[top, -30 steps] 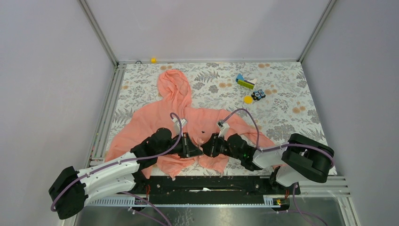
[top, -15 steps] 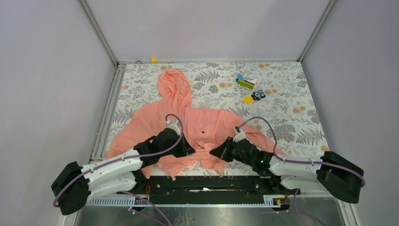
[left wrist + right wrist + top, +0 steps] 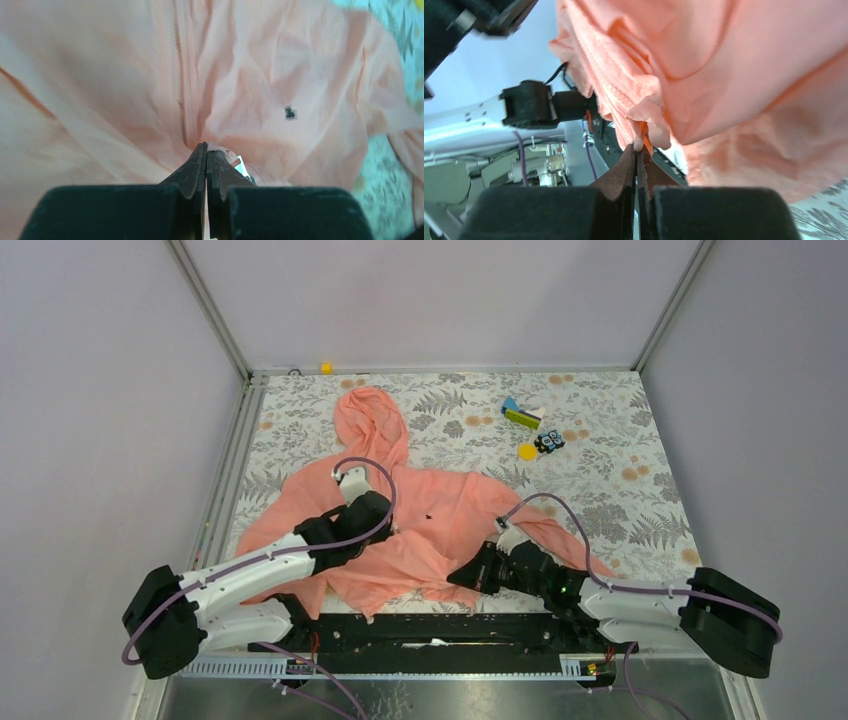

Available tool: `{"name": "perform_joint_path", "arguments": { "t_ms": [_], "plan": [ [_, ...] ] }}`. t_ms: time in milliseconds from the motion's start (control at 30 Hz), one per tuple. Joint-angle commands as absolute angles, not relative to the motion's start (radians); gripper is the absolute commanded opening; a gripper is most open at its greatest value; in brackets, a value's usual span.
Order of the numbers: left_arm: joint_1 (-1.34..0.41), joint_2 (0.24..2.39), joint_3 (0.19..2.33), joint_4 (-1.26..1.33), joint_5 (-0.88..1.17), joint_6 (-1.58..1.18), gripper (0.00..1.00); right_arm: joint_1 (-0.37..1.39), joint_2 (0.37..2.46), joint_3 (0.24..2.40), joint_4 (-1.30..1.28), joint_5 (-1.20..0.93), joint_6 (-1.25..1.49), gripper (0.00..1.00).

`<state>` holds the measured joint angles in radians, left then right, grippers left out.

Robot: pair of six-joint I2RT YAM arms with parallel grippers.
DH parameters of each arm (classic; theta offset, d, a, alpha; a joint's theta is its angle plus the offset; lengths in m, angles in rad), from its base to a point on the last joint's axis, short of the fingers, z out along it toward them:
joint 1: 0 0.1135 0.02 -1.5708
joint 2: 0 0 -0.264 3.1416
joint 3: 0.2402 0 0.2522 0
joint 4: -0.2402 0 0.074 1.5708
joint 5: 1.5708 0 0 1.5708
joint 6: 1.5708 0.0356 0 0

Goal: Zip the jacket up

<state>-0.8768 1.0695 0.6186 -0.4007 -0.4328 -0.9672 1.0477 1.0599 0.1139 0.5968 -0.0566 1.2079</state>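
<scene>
The salmon-pink jacket (image 3: 440, 505) lies spread on the floral table, hood toward the far side, with a tiny dark mark (image 3: 429, 516) on the chest. My left gripper (image 3: 383, 527) holds the jacket's front. In the left wrist view the left gripper (image 3: 206, 147) is shut, pinching the jacket (image 3: 125, 75) at the near end of the zipper line (image 3: 178, 75). My right gripper (image 3: 456, 577) is at the bottom hem near the table's front edge. The right wrist view shows this right gripper (image 3: 639, 146) shut on a bunched fold of the jacket (image 3: 749, 60) hem.
A yellow-green block (image 3: 522, 417), a yellow disc (image 3: 527, 451) and a small black toy (image 3: 548, 442) lie at the back right. A small yellow piece (image 3: 325, 367) sits at the far edge. Metal rails run along the table's left and front edges.
My left gripper has moved away from me up the jacket's front, drawing the fabric with it. My right gripper has closed on the hem and shifted toward the front edge.
</scene>
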Motion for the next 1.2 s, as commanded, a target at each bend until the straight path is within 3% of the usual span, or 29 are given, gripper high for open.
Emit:
{"name": "perform_joint_path", "arguments": {
  "t_ms": [0, 133, 267, 567, 933, 1167],
  "plan": [
    [-0.816, 1.094, 0.695, -0.38, -0.741, -0.877, 0.0, 1.076, 0.932, 0.107, 0.604, -0.128, 1.055, 0.0],
    [-0.722, 1.132, 0.74, -0.254, -0.747, -0.75, 0.0, 1.095, 0.861, 0.138, 0.505, -0.128, 0.991, 0.0],
    [-0.586, 1.221, 0.799, -0.089, -0.622, -0.591, 0.0, 1.095, 0.867, 0.114, 0.531, -0.141, 1.01, 0.0],
    [-0.353, 1.589, 1.126, -0.011, -0.53, -0.402, 0.0, 1.098, 1.031, 0.186, 0.631, -0.286, 0.945, 0.0],
    [-0.264, 1.938, 1.522, 0.123, -0.569, -0.22, 0.0, 1.099, 1.007, 0.235, 0.53, -0.349, 0.857, 0.0],
    [-0.218, 2.063, 1.761, 0.074, -0.647, -0.142, 0.0, 1.098, 1.065, 0.246, 0.552, -0.355, 0.857, 0.0]
  ]
}}
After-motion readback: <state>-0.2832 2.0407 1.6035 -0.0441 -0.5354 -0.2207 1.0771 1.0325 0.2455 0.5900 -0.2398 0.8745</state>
